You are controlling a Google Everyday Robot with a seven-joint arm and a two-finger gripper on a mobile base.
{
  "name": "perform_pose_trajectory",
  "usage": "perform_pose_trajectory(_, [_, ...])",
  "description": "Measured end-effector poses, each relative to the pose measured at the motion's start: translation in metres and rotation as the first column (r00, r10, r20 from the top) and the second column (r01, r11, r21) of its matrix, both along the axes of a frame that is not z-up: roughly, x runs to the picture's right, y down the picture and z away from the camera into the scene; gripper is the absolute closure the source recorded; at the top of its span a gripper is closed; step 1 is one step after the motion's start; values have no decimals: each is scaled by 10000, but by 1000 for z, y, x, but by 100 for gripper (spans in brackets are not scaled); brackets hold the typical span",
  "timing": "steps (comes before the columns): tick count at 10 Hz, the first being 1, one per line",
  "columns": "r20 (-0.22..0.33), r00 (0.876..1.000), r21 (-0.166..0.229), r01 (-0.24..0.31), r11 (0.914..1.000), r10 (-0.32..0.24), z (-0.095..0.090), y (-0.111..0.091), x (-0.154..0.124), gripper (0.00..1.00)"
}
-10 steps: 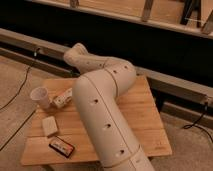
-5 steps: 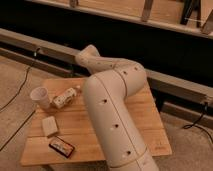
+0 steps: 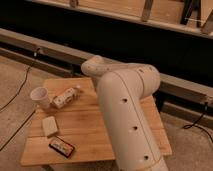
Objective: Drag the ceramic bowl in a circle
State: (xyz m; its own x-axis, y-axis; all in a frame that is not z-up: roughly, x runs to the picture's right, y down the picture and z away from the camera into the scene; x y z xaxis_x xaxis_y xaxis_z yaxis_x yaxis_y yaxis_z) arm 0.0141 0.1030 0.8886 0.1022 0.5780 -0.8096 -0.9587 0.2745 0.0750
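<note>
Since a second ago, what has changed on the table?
The arm swung toward the picture's right; its gripper, shut, is hidden behind it. The cup, beige block and dark packet on the table stayed put. The bowl is not visible.

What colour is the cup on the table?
The cup is white, camera view; the claw is out of view.

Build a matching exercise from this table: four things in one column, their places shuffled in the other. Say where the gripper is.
1 white paper cup
2 pale box
3 beige block
4 dark packet

A by the table's front edge
B upright at the left edge
C lying just right of the cup
D between cup and dark packet

Pairs: 1-B, 2-C, 3-D, 4-A.

The gripper is out of sight behind the robot arm.
</note>
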Motion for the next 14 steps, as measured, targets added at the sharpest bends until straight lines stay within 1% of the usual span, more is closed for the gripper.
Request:
perform_pose_trajectory(1, [260, 9995, -64, 204, 9998, -202, -15, 12, 0, 100])
perform_pose_trajectory(2, [767, 9945, -297, 733, 9969, -709, -43, 31, -5, 100])
perform_pose_trajectory(3, [1097, 9889, -448, 1061, 9933, -1007, -55, 41, -13, 100])
perform_pose_trajectory(4, [1867, 9691, -726, 1774, 9815, -1614, -77, 59, -32, 100])
perform_pose_trajectory(5, [2488, 9474, -834, 2281, 9701, -2014, -93, 70, -49, 100])
perform_pose_trajectory(6, [3574, 8994, -896, 3012, 9493, -2516, -116, 87, -83, 100])
perform_pose_trajectory(7, [4190, 8663, -859, 3358, 9380, -2718, -127, 95, -106, 100])
perform_pose_trajectory(8, [4757, 8322, -774, 3620, 9290, -2847, -135, 101, -131, 100])
perform_pose_trajectory(9, [5648, 7707, -561, 3925, 9180, -2950, -141, 106, -178, 100])
perform_pose_trajectory(10, [5897, 7511, -465, 3986, 9159, -2969, -141, 106, -194, 100])
perform_pose_trajectory(11, [6289, 7150, -224, 4091, 9122, -3053, -135, 102, -225, 100])
perform_pose_trajectory(12, [6457, 6907, 60, 4218, 9067, -3256, -123, 95, -245, 100])
perform_pose_trajectory(13, [6510, 6730, 382, 4327, 9007, -3509, -106, 81, -265, 100])
perform_pose_trajectory(14, [6352, 6732, 680, 4396, 8956, -3787, -88, 63, -271, 100])
